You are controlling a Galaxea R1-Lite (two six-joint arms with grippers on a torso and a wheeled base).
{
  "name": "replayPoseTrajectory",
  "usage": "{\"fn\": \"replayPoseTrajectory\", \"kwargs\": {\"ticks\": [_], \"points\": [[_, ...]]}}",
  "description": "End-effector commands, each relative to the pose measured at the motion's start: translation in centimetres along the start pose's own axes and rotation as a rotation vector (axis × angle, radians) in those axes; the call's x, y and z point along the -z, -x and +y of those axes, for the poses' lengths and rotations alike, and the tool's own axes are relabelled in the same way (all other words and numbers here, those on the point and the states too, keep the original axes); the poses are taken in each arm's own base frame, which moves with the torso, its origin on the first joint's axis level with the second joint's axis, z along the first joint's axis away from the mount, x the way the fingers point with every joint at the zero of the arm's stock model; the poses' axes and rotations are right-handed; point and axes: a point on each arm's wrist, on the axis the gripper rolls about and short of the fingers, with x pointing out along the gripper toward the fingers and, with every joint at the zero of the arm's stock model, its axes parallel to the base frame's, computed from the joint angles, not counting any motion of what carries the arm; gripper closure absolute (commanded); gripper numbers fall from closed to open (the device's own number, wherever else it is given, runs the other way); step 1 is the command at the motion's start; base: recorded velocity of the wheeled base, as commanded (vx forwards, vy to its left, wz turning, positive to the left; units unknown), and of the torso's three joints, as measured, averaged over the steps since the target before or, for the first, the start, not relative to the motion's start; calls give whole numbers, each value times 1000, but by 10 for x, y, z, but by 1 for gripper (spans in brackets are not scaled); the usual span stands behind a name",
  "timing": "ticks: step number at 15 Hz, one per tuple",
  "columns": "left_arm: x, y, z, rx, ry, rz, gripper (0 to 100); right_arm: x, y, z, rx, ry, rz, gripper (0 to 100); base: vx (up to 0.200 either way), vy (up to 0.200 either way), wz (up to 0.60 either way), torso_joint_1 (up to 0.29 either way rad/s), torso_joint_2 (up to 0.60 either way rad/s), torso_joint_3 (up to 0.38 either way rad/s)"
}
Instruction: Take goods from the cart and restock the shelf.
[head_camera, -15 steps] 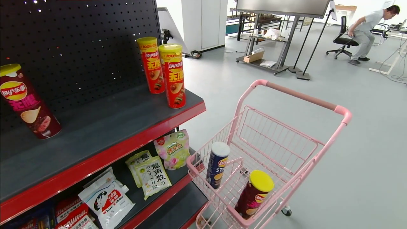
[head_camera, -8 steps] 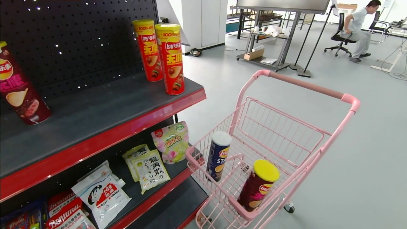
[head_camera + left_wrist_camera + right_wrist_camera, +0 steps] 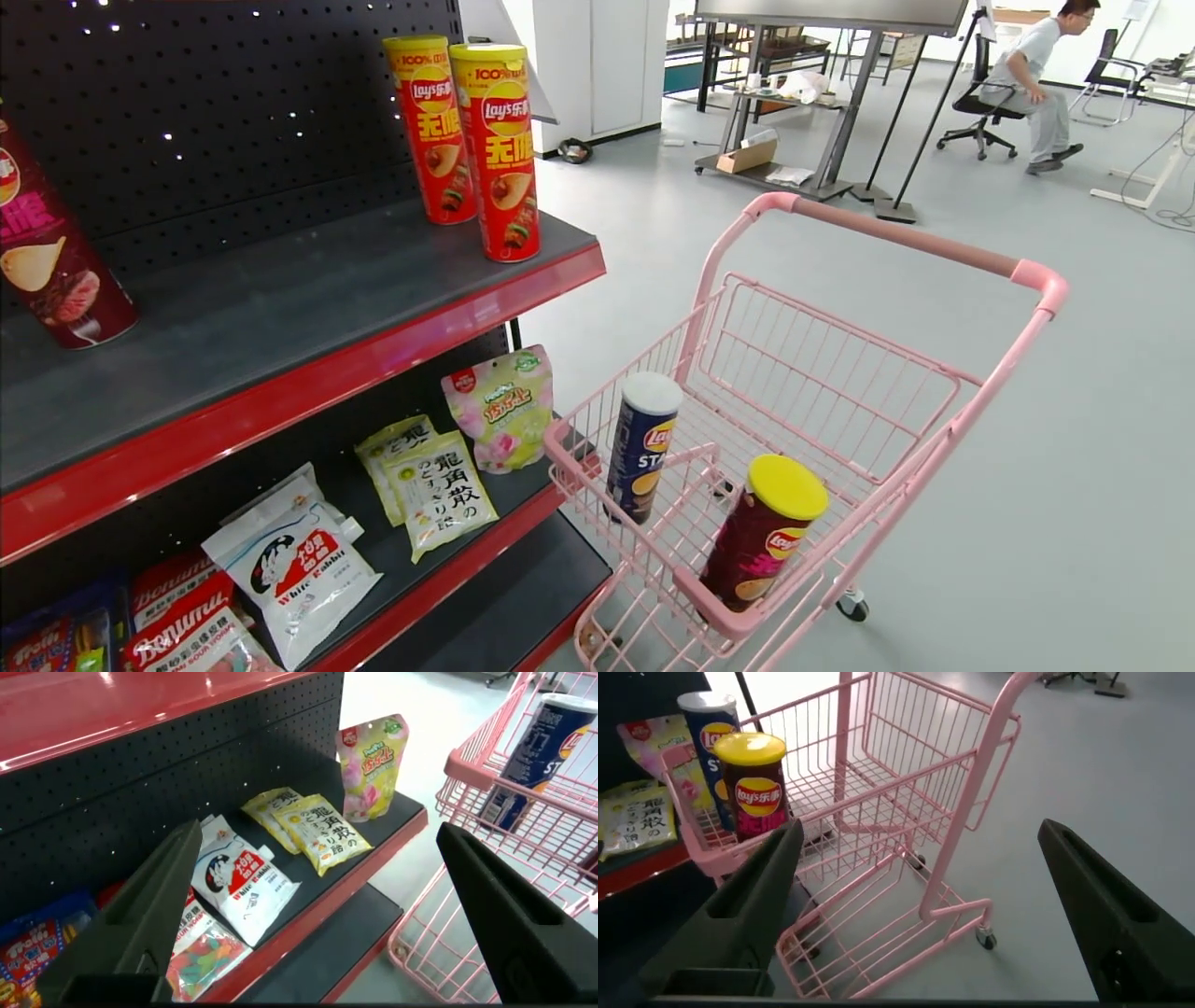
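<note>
Down in the pink cart, parked just beside the end of the shelf, stand the two goods to be moved: a blue can in the corner nearest the shelf, and a maroon can with a yellow lid against the near wire wall. Both look upright. Both hands are empty with fingers spread wide. The left gripper hangs low in front of the pouches on the lower board, and the right gripper hangs low beside the cart, well apart from either can. Nothing has been picked up yet, so I judge the first grab is the step in hand

The likeliest trouble is the cart itself. It sits on wheels, so a finger pressing on the rim or a wire wall could roll or turn it and put the grasp off target. A finger could also snag between the bars on the way in. The cans are tall, smooth and round. A squeeze off centre could make one twist or slip, and a finger landing on a lid could tip it over. At the shelf, the can's base could catch the red front edge and jar loose. Two red cans stand touching near the end of the top board, and a careless placement could topple them
</note>
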Motion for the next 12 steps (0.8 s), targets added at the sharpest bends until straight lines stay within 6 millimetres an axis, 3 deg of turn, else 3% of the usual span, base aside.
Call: {"fn": "replayPoseTrajectory", "kwargs": {"ticks": [1,2,3,5,6,8,10,12], "points": [[0,0,0,0,-1,0,0,-116,-21,-1,-71,-171,-27,0,0,0,0,0,0,0],[0,0,0,0,-1,1,0,-162,-40,-1,-115,-274,-28,0,0,0,0,0,0,0],[0,0,0,2,-3,1,0,-165,-60,1,-203,-249,46,0,0,0,0,0,0,0],[0,0,0,0,2,0,0,-122,-84,5,-261,-240,248,0,0,0,0,0,0,0],[0,0,0,0,2,0,0,-122,-84,5,-261,-240,248,0,0,0,0,0,0,0],[0,0,0,0,0,0,0,-83,-125,14,-349,-256,393,0,0,0,0,0,0,0],[0,0,0,0,-1,1,0,-56,-162,22,-411,-251,475,0,0,0,0,0,0,0],[0,0,0,0,-1,0,0,-38,-172,32,-466,-194,561,0,0,0,0,0,0,0]]}}
